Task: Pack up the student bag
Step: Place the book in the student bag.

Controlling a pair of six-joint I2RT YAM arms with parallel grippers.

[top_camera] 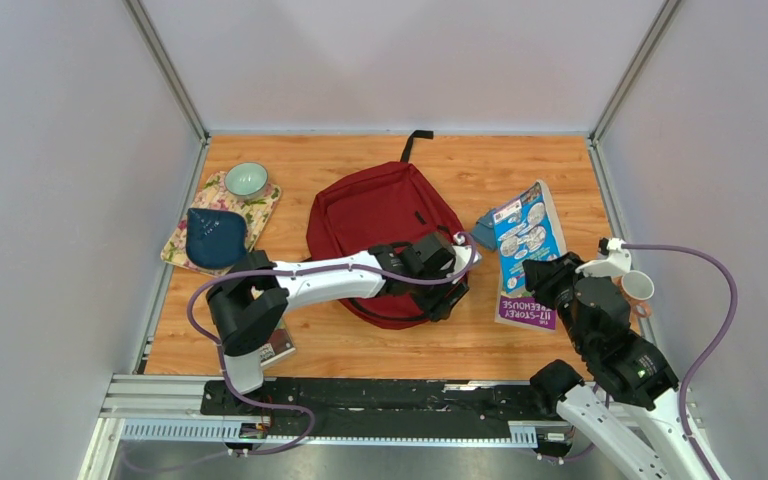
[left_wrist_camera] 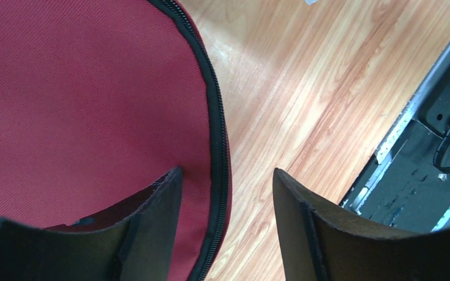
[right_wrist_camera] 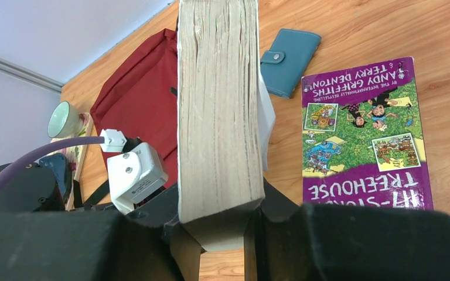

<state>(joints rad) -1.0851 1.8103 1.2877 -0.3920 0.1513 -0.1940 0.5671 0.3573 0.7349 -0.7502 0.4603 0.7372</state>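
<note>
The left claw (left_wrist_camera: pixel 227 171) stands wide open over the near right edge of the student bag (left_wrist_camera: pixel 82 93) and holds nothing. One finger is above the red fabric, the other above the bare wooden table (left_wrist_camera: pixel 304 88), and the black zipper (left_wrist_camera: pixel 214 117) runs between them. Whether the tips touch the cloth I cannot tell. I judge that the step in hand is to take this zipper edge and lift it, so that the bag gets a mouth. To do it well, the claw should go down until both fingers are past the seam, close on the upper layer only, and then raise it gently toward the middle of the bag. If it pinches both layers, the bag will likely come up closed. The right claw (right_wrist_camera: pixel 220 225) is closed firmly on a thick book (right_wrist_camera: pixel 217 105), gripped at one end, its page edges toward the wrist camera. It is best for this arm to wait beside the bag until the opening is wide enough. Further out, the bag lies flat in the middle of the table, its loop toward the far wall. To its right lie a teal wallet (right_wrist_camera: pixel 290 61) and a purple book (right_wrist_camera: pixel 366 134), with a mug (top_camera: pixel 638 288) near the right edge. A bowl (top_camera: pixel 246 180) and a dark blue pouch (top_camera: pixel 215 238) are at the left.
</note>
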